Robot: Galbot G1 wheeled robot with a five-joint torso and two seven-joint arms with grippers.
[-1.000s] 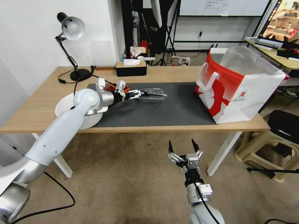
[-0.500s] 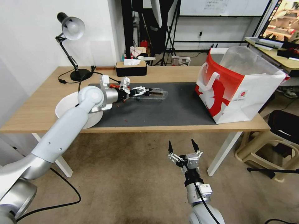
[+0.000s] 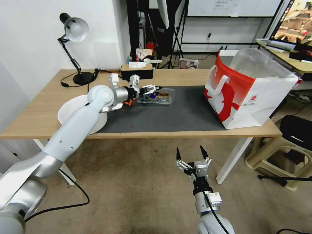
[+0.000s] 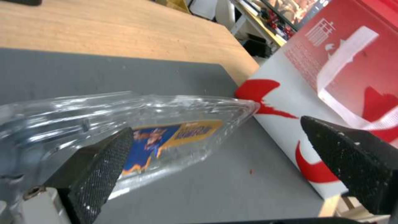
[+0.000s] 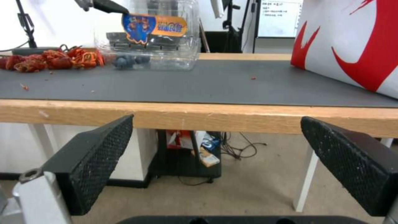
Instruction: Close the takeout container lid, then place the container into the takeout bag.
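Note:
The takeout container (image 3: 156, 96) lies on the dark mat left of centre, with blueberries (image 5: 129, 61) in its base. Its clear lid (image 5: 154, 27) with the blue and orange sticker (image 4: 177, 136) stands raised and tilted over the base. My left gripper (image 3: 155, 89) is open at the lid's upper edge, and one finger (image 4: 99, 165) rests against the lid. The takeout bag (image 3: 250, 87), white with red panels, stands open-topped at the mat's right end. My right gripper (image 3: 190, 150) hangs open below the table's front edge, holding nothing.
A big white bowl (image 3: 70, 110) sits under my left forearm at the table's left front. Red food scraps (image 5: 49, 59) lie on the mat (image 3: 169, 113) beside the container. A desk lamp (image 3: 75, 31) and a tissue box (image 3: 136, 71) stand along the back edge.
My left arm has reached farther back and to the right. The lid, which lay flat and open, has swung up over the base, and its sticker now shows.

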